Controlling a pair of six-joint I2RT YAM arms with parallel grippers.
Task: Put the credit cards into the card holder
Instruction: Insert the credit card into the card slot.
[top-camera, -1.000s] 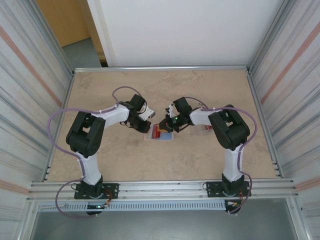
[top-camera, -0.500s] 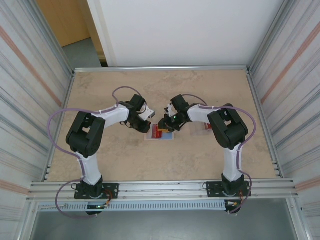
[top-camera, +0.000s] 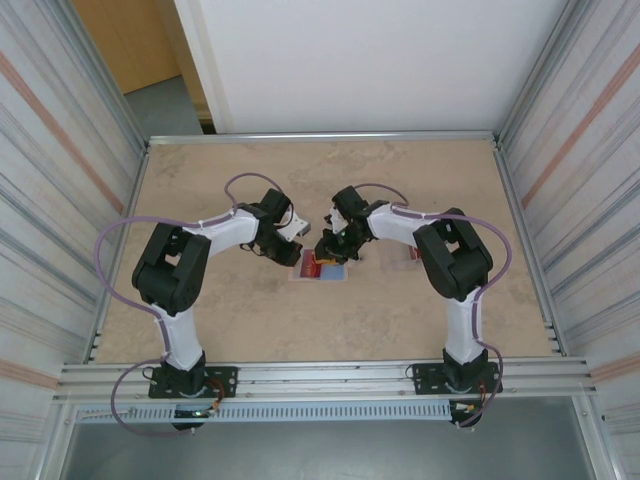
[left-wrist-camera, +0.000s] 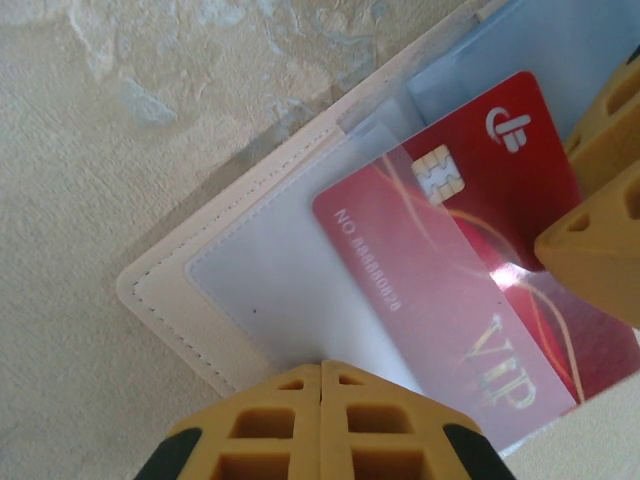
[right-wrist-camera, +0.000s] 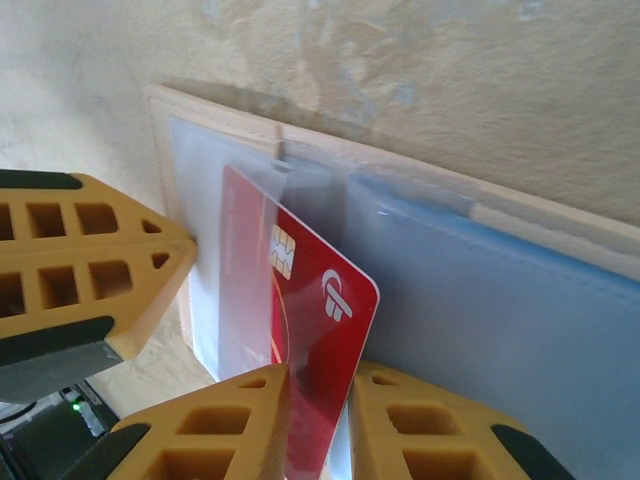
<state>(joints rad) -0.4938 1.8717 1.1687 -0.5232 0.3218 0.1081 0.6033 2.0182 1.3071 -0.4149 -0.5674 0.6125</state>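
1. Nearest, the two arms rise from their bases at the front edge of the counter (top-camera: 300, 325) and bend inward until they meet at mid-counter.
2. The left pincer (top-camera: 291, 250) is closed, its yellow fingertips (left-wrist-camera: 290, 395) pressed together at the near rim of the card holder (left-wrist-camera: 260, 290). Whether they nip a layer of the plastic cannot be told.
3. The card holder lies flat on the counter between the two pincers, on a pale beige stitched backing (left-wrist-camera: 175, 290) whose border shows around it.
4. The credit card (left-wrist-camera: 470, 300), red with a chip and pale lettering, sits partly under the holder's clear film. Its end with the logo sticks out and tilts upward.
5. The right pincer (right-wrist-camera: 318, 385) is partly open around that free end of the card, one finger to each side, just beside the left pincer.
6. Beyond the card, a bluish clear pocket (right-wrist-camera: 480, 310) lies on the same backing.
7. Farther off, the mottled tan counter runs to a metal frame rail (top-camera: 320, 136).
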